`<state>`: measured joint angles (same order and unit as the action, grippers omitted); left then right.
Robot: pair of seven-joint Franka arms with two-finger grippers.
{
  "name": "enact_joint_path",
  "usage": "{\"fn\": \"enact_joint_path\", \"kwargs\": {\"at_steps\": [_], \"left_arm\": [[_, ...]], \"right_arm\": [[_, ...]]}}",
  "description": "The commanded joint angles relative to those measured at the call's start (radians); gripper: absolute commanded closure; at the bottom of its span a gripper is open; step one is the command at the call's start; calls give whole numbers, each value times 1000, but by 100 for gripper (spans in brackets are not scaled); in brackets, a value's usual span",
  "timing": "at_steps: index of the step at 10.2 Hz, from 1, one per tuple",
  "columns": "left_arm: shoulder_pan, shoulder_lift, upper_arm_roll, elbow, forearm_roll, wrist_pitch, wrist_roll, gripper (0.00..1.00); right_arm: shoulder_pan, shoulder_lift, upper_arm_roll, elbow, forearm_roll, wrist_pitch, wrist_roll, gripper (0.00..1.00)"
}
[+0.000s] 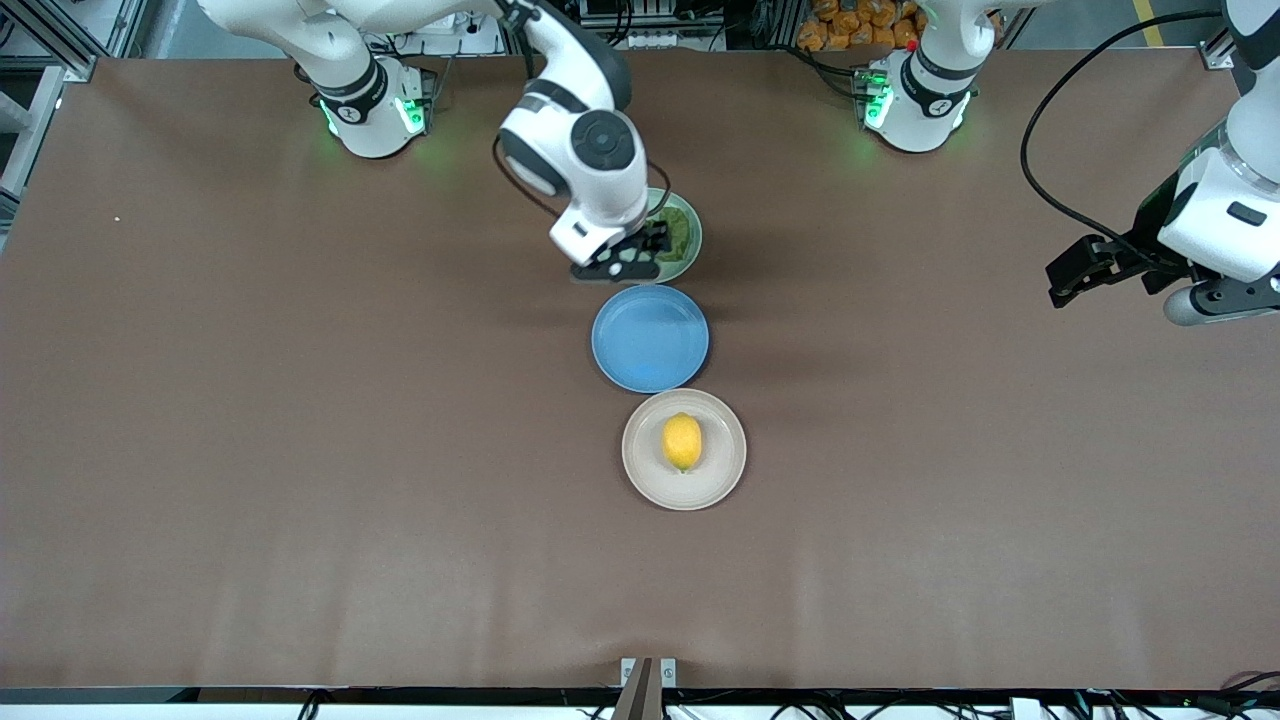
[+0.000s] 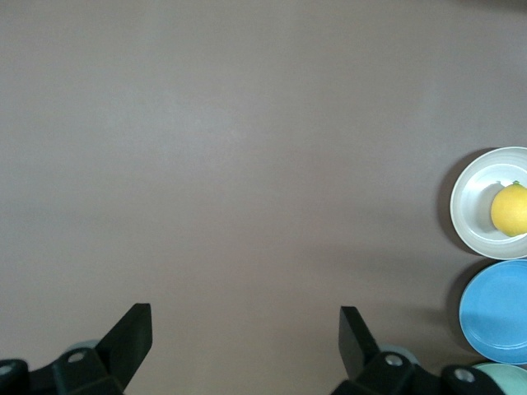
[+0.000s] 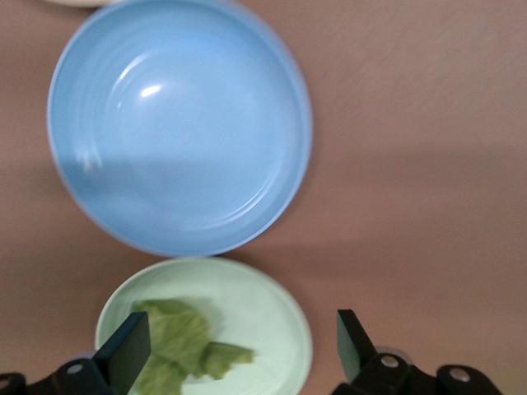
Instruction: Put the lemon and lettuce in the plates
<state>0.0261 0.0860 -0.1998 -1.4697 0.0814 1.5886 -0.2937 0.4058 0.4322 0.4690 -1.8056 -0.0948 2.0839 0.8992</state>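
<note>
The yellow lemon (image 1: pixel 682 441) lies in the beige plate (image 1: pixel 722 485), the plate nearest the front camera; both show in the left wrist view too, lemon (image 2: pixel 510 209) in plate (image 2: pixel 471 206). The green lettuce (image 1: pixel 679 233) rests in the mint plate (image 1: pixel 694 240) nearest the robots' bases, lettuce (image 3: pixel 177 341) on plate (image 3: pixel 272 313). My right gripper (image 1: pixel 640 250) hovers open just over that mint plate, nothing between its fingers. My left gripper (image 1: pixel 1075 275) hangs open and empty over bare table at the left arm's end.
A blue plate (image 1: pixel 650 337) with nothing in it sits between the mint and beige plates, the three in a row at the table's middle. It also shows in both wrist views, blue plate (image 2: pixel 498 313) and blue plate (image 3: pixel 177 123). Brown table (image 1: pixel 300 450) spreads all around.
</note>
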Motion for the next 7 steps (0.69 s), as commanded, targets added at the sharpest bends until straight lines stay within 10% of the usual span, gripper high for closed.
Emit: {"fn": "enact_joint_path", "kwargs": {"at_steps": [1, 7], "left_arm": [[3, -8, -1, -8, -9, 11, 7, 0], [3, -11, -1, -6, -9, 7, 13, 0]], "right_arm": [[-129, -12, 13, 105, 1, -169, -142, 0], [-471, -7, 8, 233, -3, -317, -465, 0]]}}
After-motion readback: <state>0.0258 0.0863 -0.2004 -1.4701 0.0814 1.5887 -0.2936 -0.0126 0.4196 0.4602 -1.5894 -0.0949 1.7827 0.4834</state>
